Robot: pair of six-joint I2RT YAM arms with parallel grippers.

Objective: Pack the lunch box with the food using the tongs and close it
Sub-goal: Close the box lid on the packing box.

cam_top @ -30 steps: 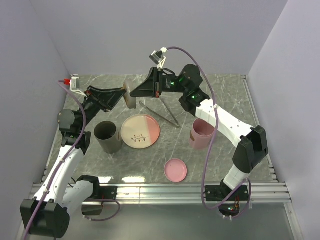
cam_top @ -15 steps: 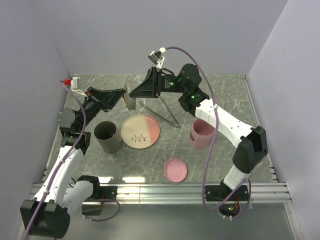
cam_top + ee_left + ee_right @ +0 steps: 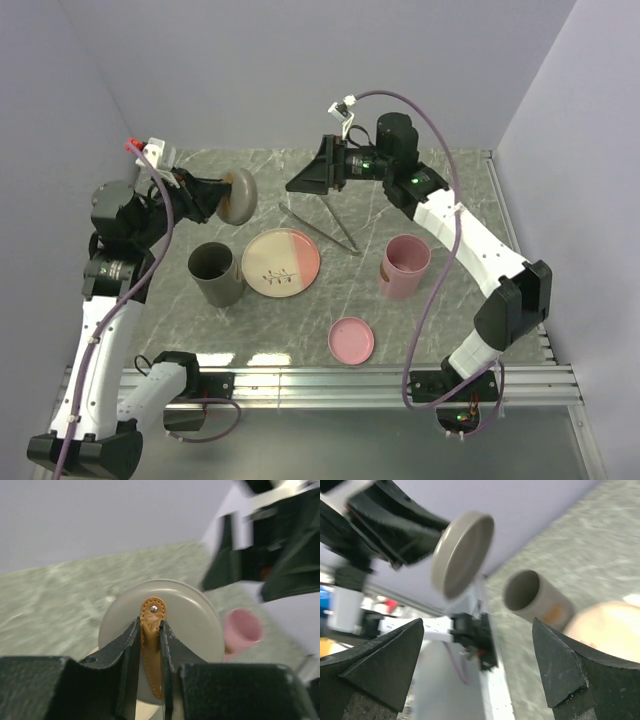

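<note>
— What's the room like?
— Lilac walls [image 3: 250, 70], grey marbled table [image 3: 460, 190].
— And the pincers?
— Left pincer [image 3: 150, 625] clamped on the tan strap [image 3: 152, 607] of a grey lid [image 3: 190, 615], held off the table. Right pincer [image 3: 305, 180] spread wide; the tongs [image 3: 322, 228] lie flat below it.

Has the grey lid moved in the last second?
Yes. The grey lid, held by the left end effector, shifted left in the top view, to beyond the plate's left edge.
</note>
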